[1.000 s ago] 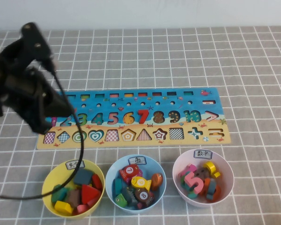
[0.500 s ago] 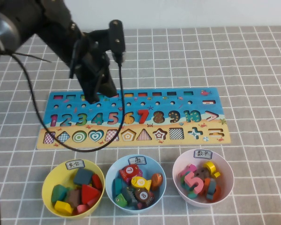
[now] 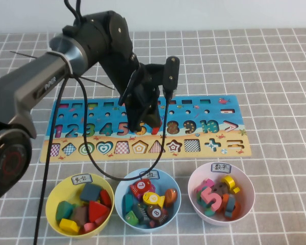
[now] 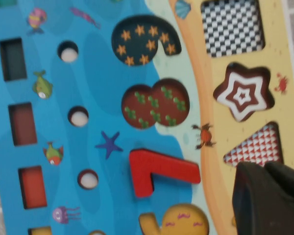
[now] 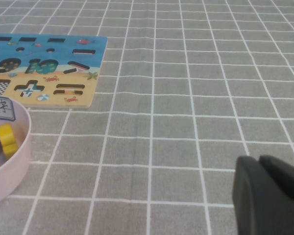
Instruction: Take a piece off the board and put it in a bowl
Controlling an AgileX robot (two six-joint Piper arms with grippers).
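Note:
The red 7 (image 4: 159, 169) lies flat in its recess on the board (image 4: 103, 58), between the brown 8 recess and the orange 6. In the high view my left gripper (image 3: 143, 124) hangs low over the middle of the board (image 3: 234, 115) and hides most of the 7. In the left wrist view the left gripper (image 4: 270, 196) is shut and empty, beside the 7 over the sandy strip. The pink bowl (image 3: 248, 179) stands in front of the board at the right, holding number pieces. My right gripper (image 5: 272, 196) is shut and empty over bare table, right of the board (image 5: 88, 63) and the bowl (image 5: 17, 156).
A yellow bowl (image 3: 52, 196) of shape pieces and a light blue bowl (image 3: 120, 190) of fish pieces stand in front of the board, left of the pink one. The left arm's cable (image 3: 99, 163) loops down over the board's front. Grey gridded cloth covers the table.
My left arm has swung from the table's left side rightward across the board; its gripper now hangs over the 6 and 7. Nothing else has moved.

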